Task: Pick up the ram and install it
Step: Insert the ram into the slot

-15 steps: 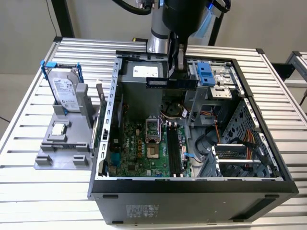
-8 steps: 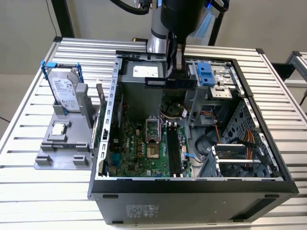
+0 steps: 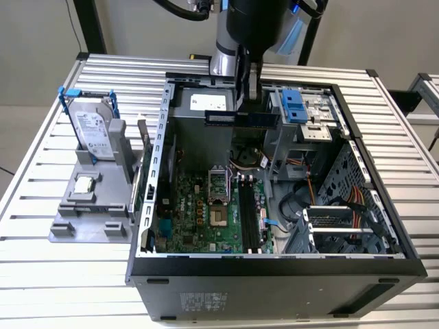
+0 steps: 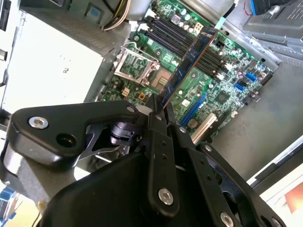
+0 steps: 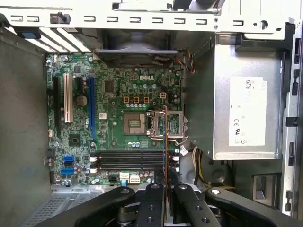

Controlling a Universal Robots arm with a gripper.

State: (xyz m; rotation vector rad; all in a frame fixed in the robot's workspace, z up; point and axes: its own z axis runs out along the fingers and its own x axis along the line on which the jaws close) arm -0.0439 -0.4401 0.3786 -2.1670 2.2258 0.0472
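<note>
Carry step: gripper (image 3: 245, 108) pinches the ram (image 3: 226, 118) over the case (image 3: 274, 266), crosswise to the memory slots (image 3: 250, 212) at 6 o'clock; seating likely needs a turn to parallel.

**Colours before you**

Your ram (image 3: 223, 118) is dark blue-black with a pale label. The motherboard (image 3: 199, 212) is green, its memory slots (image 3: 247, 216) black. Your gripper (image 5: 163, 184) is black. The hard drive (image 3: 92, 130) is silver, its bracket (image 3: 62, 99) blue.
</note>
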